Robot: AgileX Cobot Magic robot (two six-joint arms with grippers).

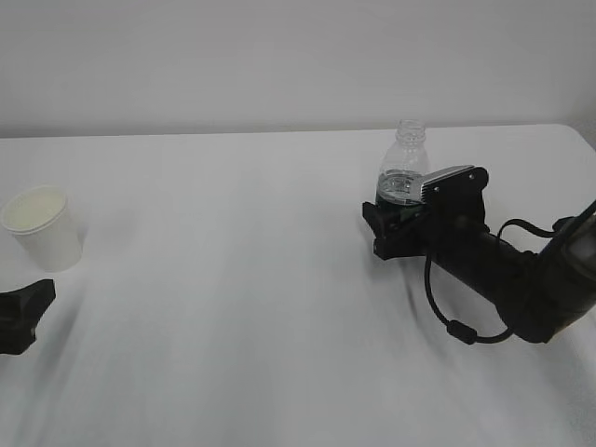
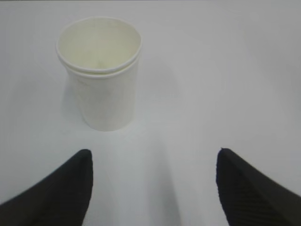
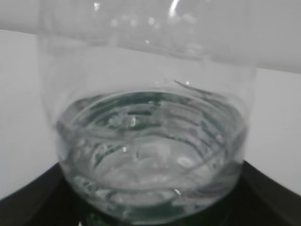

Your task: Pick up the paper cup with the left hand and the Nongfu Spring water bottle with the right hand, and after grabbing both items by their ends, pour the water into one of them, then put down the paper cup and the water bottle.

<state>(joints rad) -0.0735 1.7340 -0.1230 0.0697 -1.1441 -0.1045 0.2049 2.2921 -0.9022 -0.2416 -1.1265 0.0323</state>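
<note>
Left gripper point(image 2: 153, 188) has jaws spread wide with nothing between them, only bare table showing in the gap. In the exterior view just a black piece of it shows at the lower left edge point(image 1: 20, 312). The paper cup point(image 2: 99, 75) stands upright on the table ahead of the jaws and a bit left of their centre line, apart from both fingers point(image 2: 61, 188), not touched. Cup is white outside, pale cream inside, with what looks like a doubled rim; looks empty, hard to be sure. In the exterior view the cup point(image 1: 42, 226) sits at the far left, just beyond the gripper tip.

Right gripper point(image 1: 399, 226) is low on the table with the water bottle point(image 1: 404, 168) between its jaws at the bottle's lower part. Jaws stand wide, about the bottle's width; dark jaw parts sit on both sides of the base in the wrist view, but actual contact cannot be told. Bottle point(image 3: 150, 141) is upright, clear, uncapped neck on top, greenish tint low down. Water point(image 3: 146, 150) fills only the bottom part. The right arm point(image 1: 521, 275) comes in from the right edge, cable looping beneath it.

White table point(image 1: 233, 298), plain pale wall behind.
</note>
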